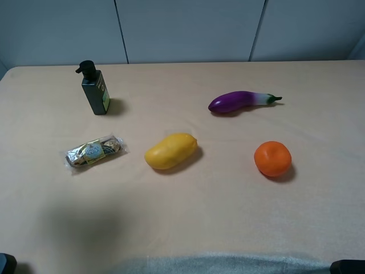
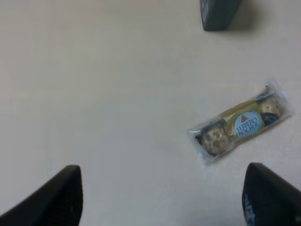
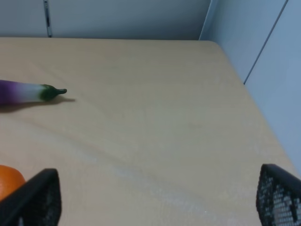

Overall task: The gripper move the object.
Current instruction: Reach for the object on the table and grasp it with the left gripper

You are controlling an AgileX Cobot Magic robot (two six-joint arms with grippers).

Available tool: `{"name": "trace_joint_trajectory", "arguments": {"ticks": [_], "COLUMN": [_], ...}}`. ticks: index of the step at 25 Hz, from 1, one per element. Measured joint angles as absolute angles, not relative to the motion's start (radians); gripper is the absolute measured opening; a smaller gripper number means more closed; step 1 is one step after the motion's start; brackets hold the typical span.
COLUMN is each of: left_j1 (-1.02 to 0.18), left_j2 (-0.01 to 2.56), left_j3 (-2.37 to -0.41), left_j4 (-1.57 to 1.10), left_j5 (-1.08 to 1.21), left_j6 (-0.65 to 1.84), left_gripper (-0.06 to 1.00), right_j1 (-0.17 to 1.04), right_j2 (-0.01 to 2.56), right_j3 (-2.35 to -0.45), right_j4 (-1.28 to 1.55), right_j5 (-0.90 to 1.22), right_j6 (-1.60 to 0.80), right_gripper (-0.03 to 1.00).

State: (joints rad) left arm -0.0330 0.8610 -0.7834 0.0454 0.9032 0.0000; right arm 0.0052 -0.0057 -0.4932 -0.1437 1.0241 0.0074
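Note:
The dark green-black pump bottle (image 1: 94, 89) stands upright at the back left of the table, black pump on top. Its base shows in the left wrist view (image 2: 219, 14). My left gripper (image 2: 162, 200) is open and empty, its dark fingers (image 2: 51, 200) wide apart above bare table, short of the bottle. My right gripper (image 3: 155, 202) is open and empty over the table's right side. In the exterior high view only small dark bits of the arms show at the bottom corners.
A foil-wrapped chocolate pack (image 1: 94, 150) lies in front of the bottle, also in the left wrist view (image 2: 241, 125). A yellow mango (image 1: 170, 151), an orange (image 1: 272, 158) and a purple eggplant (image 1: 239, 101) lie to the right. The eggplant's tip (image 3: 28, 92) shows in the right wrist view.

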Motion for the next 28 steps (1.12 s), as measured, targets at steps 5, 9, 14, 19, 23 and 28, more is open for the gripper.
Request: {"name": "trace_joint_trajectory", "arguments": {"ticks": [5,9,14,19,23,28], "left_j1": [-0.033,-0.033,-0.033,-0.033,-0.058,-0.101], "left_j2": [1.006,1.136,1.286,1.416,1.518,1.645], "left_j3": [-0.838,-0.913,-1.03,-1.121,-1.178,-1.268], "left_j4": [0.036,0.036,0.035,0.035,0.035,0.029], "left_j5": [0.876,0.864,0.83,0.786,0.773,0.773], "left_j6": [0.0,0.0,0.0,0.0,0.015,0.021], "left_gripper": [0.77,0.77,0.77,0.77,0.77,0.77], "right_j1": [0.005,0.005,0.005,0.005,0.005,0.005], "right_j2": [-0.006,-0.006,-0.006,-0.006,-0.006,-0.006], "right_j3": [-0.493,-0.493,-0.493,-0.493,-0.493,-0.493], "right_j4": [-0.144,-0.144,-0.144,-0.144,-0.144,-0.144], "right_j5": [1.024,1.024,1.024,1.024,1.024,1.024], "right_j6": [0.007,0.007,0.007,0.007,0.007,0.007], "right_gripper": [0.63,0.63,0.63,0.63,0.63,0.63]}}
